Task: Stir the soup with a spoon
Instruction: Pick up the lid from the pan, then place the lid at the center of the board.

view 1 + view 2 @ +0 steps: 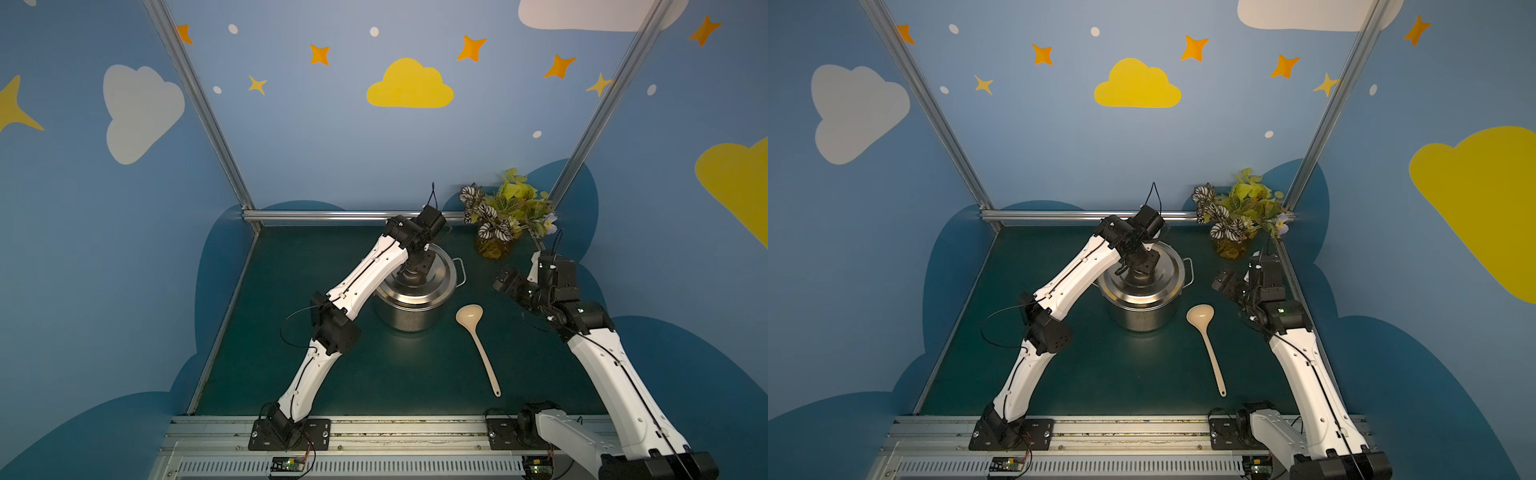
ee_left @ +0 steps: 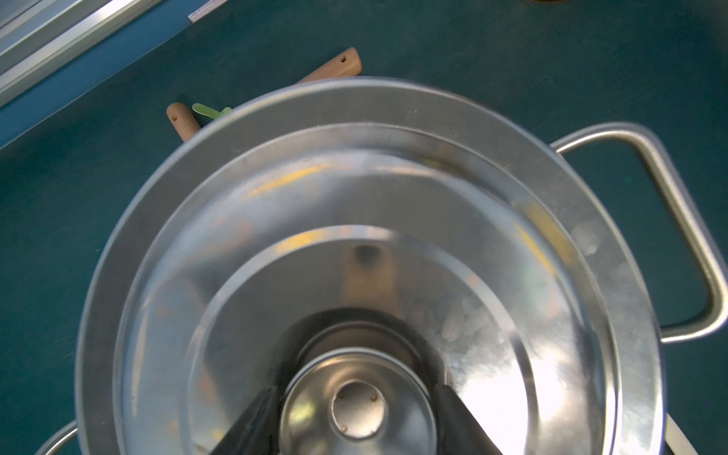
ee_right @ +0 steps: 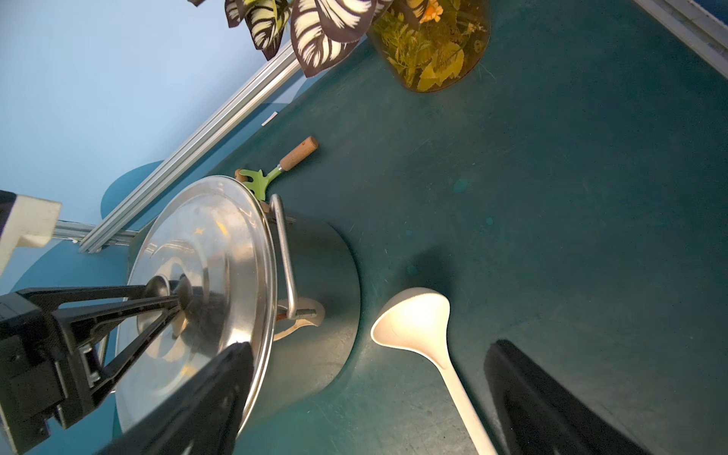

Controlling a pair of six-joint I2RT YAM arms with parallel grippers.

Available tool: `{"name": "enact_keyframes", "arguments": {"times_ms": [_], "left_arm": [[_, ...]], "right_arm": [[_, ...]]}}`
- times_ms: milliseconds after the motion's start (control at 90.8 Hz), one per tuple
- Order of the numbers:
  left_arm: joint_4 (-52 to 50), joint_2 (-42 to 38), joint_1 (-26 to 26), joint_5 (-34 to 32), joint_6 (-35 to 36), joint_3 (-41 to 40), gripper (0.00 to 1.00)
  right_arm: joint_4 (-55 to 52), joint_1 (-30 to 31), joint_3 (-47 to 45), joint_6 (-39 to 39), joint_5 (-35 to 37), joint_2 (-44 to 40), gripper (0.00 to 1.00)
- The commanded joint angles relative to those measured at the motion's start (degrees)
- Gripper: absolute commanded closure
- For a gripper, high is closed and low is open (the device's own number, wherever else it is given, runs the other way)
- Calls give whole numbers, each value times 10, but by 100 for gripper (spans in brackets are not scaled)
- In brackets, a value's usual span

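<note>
The 2 top views look down from high up toward 12 o'clock. The left wrist view sits right over the lid [image 2: 354,189]; the right wrist view sees it from 3 o'clock.

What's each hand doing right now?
Left hand: straddling the lid knob; grip cannot be told.
Right hand: open, empty.

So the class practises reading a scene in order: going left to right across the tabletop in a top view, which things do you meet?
steel pot, lid on → cream spoon → right gripper, jaws open.
</note>
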Motion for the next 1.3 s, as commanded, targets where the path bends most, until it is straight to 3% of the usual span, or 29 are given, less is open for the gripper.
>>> {"name": "enact_keyframes", "arguments": {"times_ms": [0, 176, 914, 1288], "left_arm": [[2, 3, 4, 4, 12, 14, 63], [13, -18, 4, -2, 22, 20, 69], [-1, -145, -14, 38, 34, -23, 73], [-18, -360, -58, 20, 6, -275, 75]], "right_arm": [[1, 3, 8, -10, -2, 0, 2], [1, 3, 9, -13, -1, -1, 2], [-3, 1, 0, -6, 6, -18, 2], [-14, -11, -20, -9, 14, -44, 2]]}}
